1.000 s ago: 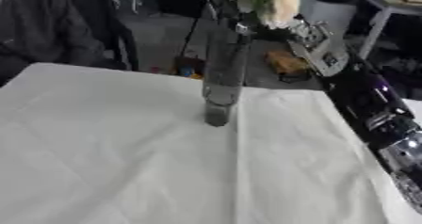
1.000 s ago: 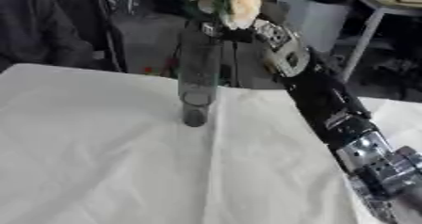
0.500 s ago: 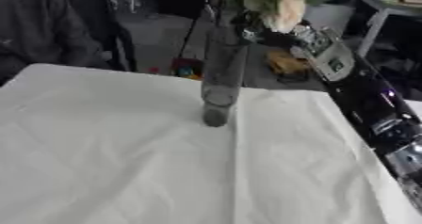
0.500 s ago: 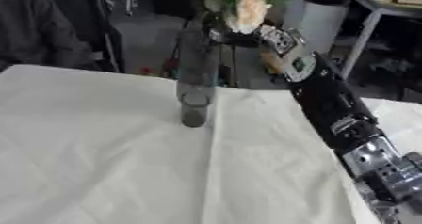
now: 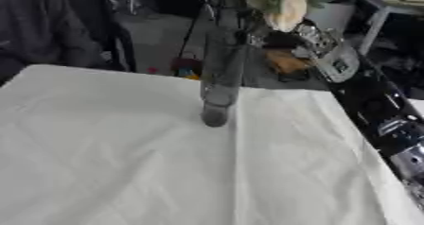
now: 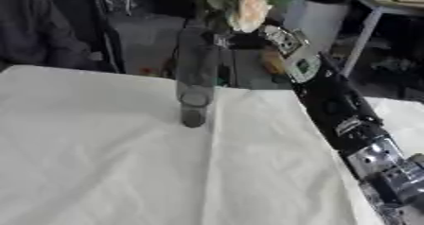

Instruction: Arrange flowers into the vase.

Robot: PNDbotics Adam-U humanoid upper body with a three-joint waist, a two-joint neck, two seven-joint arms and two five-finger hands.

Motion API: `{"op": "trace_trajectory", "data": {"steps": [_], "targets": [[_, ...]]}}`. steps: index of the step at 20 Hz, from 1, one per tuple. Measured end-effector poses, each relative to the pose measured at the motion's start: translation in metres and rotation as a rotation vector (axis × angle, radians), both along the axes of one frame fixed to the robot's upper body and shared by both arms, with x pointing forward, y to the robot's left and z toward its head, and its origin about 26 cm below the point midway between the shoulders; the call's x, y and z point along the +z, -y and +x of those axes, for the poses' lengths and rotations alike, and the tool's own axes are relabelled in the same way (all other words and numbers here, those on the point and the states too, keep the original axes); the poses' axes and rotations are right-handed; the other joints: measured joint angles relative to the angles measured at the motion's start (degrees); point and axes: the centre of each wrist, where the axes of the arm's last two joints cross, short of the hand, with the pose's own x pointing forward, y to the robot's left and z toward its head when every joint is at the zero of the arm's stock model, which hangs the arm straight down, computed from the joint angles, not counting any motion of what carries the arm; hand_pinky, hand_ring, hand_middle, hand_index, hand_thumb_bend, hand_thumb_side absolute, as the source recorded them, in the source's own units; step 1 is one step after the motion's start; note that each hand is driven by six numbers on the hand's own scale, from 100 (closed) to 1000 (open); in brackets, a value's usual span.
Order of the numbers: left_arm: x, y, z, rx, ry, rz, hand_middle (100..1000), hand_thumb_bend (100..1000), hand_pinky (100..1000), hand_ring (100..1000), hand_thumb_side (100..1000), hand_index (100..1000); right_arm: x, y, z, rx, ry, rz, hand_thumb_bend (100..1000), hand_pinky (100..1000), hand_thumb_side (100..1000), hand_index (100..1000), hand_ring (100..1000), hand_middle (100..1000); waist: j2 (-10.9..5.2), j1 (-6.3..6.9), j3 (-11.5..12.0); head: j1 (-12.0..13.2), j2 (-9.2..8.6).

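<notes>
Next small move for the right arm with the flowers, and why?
Probably draw back to the right, away from the vase, slowly. The flowers sit right above the mouth of the tall vase, which stands upright on the white tablecloth. The right hand is beside the vase top; whether the stems are in yet cannot be seen.

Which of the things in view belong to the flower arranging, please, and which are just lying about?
Part of the job:
- vase, tall, clear, upright on the table
- flowers, pale bloom and green leaves above the vase's mouth
- right hand, by the stems

Just around:
- white tablecloth
- orange object behind the table
</notes>
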Motion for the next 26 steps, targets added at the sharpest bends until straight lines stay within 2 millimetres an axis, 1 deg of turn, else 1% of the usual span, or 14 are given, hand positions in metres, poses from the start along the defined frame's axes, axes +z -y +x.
{"op": "trace_trajectory", "data": {"steps": [13, 24, 25, 26], "targets": [[-0.001, -0.001, -0.001, 0.009, -0.002, -0.003, 617, 387, 686, 622, 167, 814, -0.014, 0.013, -0.005, -0.035, -0.018, 0.041, 432, 1000, 800, 967, 1000, 959, -0.01, 0.28, -1.1, 0.7, 0.04], [-0.002, -0.004, -0.002, 0.029, 0.0, -0.007, 618, 386, 686, 622, 167, 813, -0.022, 0.033, -0.02, -0.062, -0.023, 0.092, 414, 1000, 801, 963, 1000, 950, -0.04, 0.56, -2.7, 1.5, 0.23], [-0.002, -0.004, -0.002, 0.03, 0.0, -0.006, 618, 386, 686, 622, 167, 813, -0.021, 0.035, -0.022, -0.065, -0.021, 0.096, 400, 1000, 803, 963, 1000, 949, -0.04, 0.57, -2.9, 1.6, 0.29], [-0.002, -0.005, -0.002, 0.032, -0.001, -0.006, 618, 386, 686, 622, 167, 813, -0.022, 0.037, -0.023, -0.068, -0.021, 0.1, 410, 1000, 802, 962, 1000, 948, -0.04, 0.58, -3.1, 1.6, 0.39]]}}
